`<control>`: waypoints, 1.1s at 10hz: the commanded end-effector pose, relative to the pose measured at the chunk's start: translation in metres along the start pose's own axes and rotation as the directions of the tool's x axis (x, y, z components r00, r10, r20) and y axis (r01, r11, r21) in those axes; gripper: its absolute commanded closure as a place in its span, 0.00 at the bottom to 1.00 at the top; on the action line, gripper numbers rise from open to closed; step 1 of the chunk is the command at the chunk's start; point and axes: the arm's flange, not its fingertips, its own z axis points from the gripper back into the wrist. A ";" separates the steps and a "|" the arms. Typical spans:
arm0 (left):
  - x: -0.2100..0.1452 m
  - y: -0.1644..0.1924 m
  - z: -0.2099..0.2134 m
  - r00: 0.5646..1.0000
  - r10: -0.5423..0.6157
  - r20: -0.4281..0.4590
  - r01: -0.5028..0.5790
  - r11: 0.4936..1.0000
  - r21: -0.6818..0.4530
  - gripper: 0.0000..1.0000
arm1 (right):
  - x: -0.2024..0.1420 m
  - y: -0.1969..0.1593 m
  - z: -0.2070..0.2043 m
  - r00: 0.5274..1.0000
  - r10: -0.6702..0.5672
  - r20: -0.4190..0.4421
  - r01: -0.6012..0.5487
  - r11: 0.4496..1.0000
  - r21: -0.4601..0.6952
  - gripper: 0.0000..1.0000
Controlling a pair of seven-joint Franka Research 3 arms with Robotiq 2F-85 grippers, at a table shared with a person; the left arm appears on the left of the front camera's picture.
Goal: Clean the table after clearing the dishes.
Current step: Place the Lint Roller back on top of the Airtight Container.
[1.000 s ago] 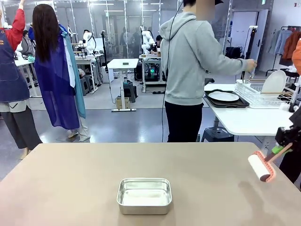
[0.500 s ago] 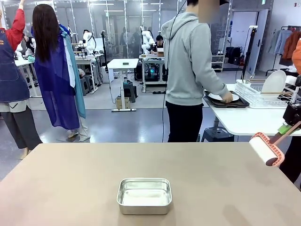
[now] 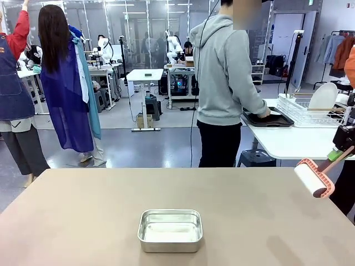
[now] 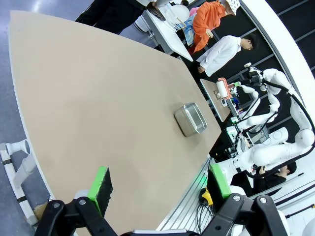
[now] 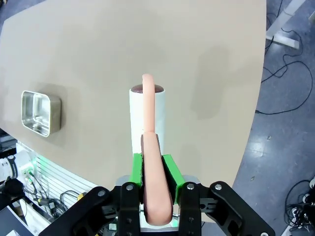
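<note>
Behind the wide taupe-brown tabletop (image 3: pixel 83 216), a person in a grey hoodie (image 3: pixel 224 72) bent over a dark brown tray (image 3: pixel 272 119) on a smaller white table (image 3: pixel 288 144), apparently stowing the cleared dishes beside a wire rack (image 3: pixel 310 113). On the tabletop a shiny rectangular metal tin (image 3: pixel 170 230) sat close to the near edge, midway along it. Off the right edge, the right end effector (image 5: pixel 153 173) was clamped on the salmon-red handle of a white roller (image 3: pixel 312 180), held raised and slanted, probably poised to roll the surface. The left end effector (image 4: pixel 160 184) hovered high beyond the left edge, its green pads (image 4: pixel 101 183) wide apart and empty.
</note>
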 end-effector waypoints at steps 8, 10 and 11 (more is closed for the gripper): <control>-0.002 -0.006 0.002 1.000 -0.004 -0.011 0.004 1.000 0.001 0.01 | 0.000 0.001 0.000 1.000 0.001 0.000 -0.001 1.000 0.000 0.78; -0.002 -0.006 0.002 1.000 -0.004 -0.011 0.004 1.000 0.001 0.01 | 0.012 0.131 0.015 0.893 0.449 0.003 -0.448 0.891 -0.076 0.78; -0.002 -0.006 0.002 1.000 -0.004 -0.011 0.004 1.000 0.001 0.01 | 0.017 0.183 0.012 0.818 0.575 -0.016 -0.575 0.816 -0.063 0.78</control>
